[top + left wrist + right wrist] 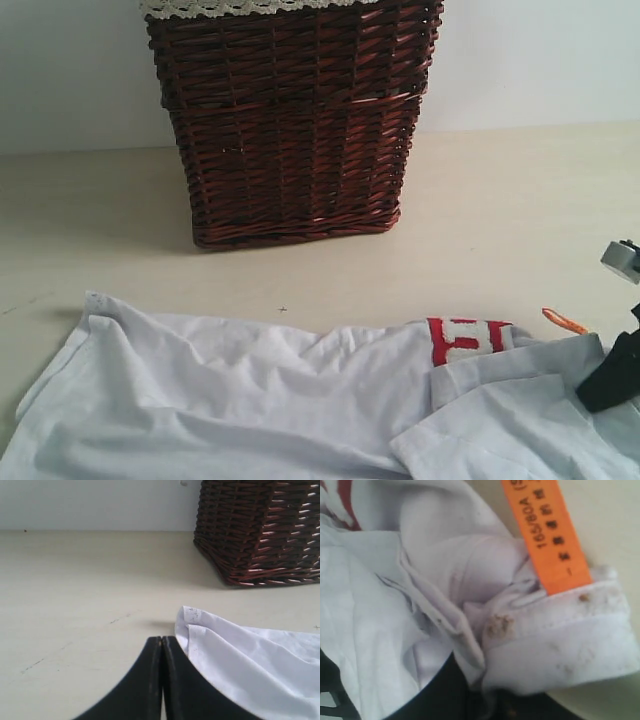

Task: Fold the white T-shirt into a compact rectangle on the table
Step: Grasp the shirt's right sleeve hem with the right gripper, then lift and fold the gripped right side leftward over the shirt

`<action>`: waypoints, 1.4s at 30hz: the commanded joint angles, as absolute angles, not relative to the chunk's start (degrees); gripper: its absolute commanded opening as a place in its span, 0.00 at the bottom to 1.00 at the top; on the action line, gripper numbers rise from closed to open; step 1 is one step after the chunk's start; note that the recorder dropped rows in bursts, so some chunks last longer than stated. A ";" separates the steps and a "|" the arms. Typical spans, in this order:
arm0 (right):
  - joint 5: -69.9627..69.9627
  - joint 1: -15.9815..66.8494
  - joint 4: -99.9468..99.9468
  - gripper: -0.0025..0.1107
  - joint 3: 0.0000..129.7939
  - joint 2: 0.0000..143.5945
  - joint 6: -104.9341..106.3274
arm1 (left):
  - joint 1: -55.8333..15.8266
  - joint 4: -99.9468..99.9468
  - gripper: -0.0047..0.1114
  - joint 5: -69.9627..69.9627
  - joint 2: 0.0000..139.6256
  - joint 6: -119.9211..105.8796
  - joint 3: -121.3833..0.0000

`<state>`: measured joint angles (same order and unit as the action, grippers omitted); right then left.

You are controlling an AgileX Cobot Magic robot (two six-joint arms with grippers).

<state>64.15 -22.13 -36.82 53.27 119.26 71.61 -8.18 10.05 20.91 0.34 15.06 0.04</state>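
Observation:
The white T-shirt [250, 390] lies rumpled across the near part of the pale table [500, 210], a strip of red-outlined lettering [468, 340] showing at its right. Its orange neck tag [565, 321] sticks out beside the collar. My right gripper [607, 382] is shut on the shirt near the collar; in the right wrist view the fabric [470, 630] bunches between the black fingers, under the tag [547, 535]. My left gripper [162, 640] is shut and empty, raised above the table near the shirt's corner [192, 622]. It is out of the exterior view.
A tall dark brown wicker basket [295, 120] with a lace-trimmed liner [240, 7] stands at the back centre, close behind the shirt. In the left wrist view the basket [260, 530] sits beyond the shirt's corner. A pale wall runs behind the table.

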 commanded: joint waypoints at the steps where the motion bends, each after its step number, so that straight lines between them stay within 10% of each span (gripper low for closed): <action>1: 52.77 -21.33 -26.99 0.02 51.76 121.29 68.79 | -8.56 9.77 0.05 20.43 0.00 15.11 0.00; 24: 54.73 -41.80 -17.99 0.02 74.79 114.81 66.09 | -8.56 9.77 0.05 20.43 0.00 15.11 0.00; 34: 69.96 -40.56 -39.78 0.02 75.20 108.19 63.61 | -8.56 9.77 0.05 20.43 0.00 15.11 0.00; 42: 69.96 -22.18 -43.46 0.02 75.20 101.85 50.48 | -8.56 9.77 0.05 20.43 0.00 15.11 0.00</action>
<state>69.37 -26.12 -40.99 74.93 102.46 54.06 -8.18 10.05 20.91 0.34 15.06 0.04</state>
